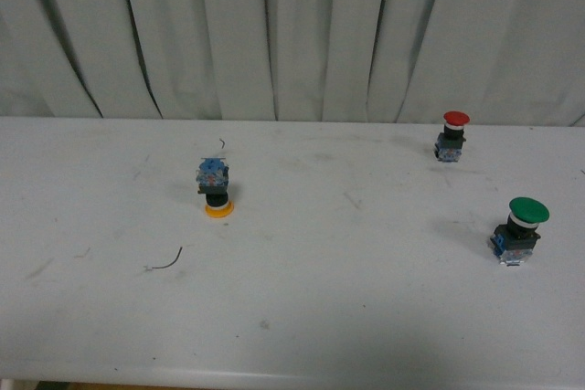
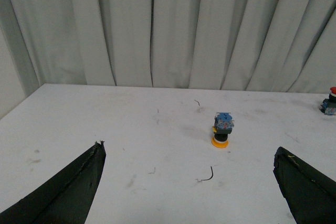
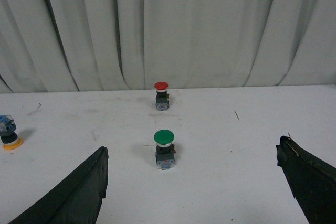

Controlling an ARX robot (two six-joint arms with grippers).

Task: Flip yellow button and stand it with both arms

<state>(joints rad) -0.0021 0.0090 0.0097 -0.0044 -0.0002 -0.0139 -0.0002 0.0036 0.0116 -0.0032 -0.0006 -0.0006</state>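
Three push-buttons stood on the white table [image 1: 302,317]. The yellow button [image 1: 216,191] sat upside down, left of the table's middle, its cap flat on the surface and its blue block base on top. The red button [image 1: 452,135] stood upright near the far edge toward the right corner, and the green button [image 1: 518,230] stood upright by the right edge. The left gripper [image 2: 189,149] and the right gripper [image 3: 192,147] each had jaws spread wide, gripping nothing, apart from every button.
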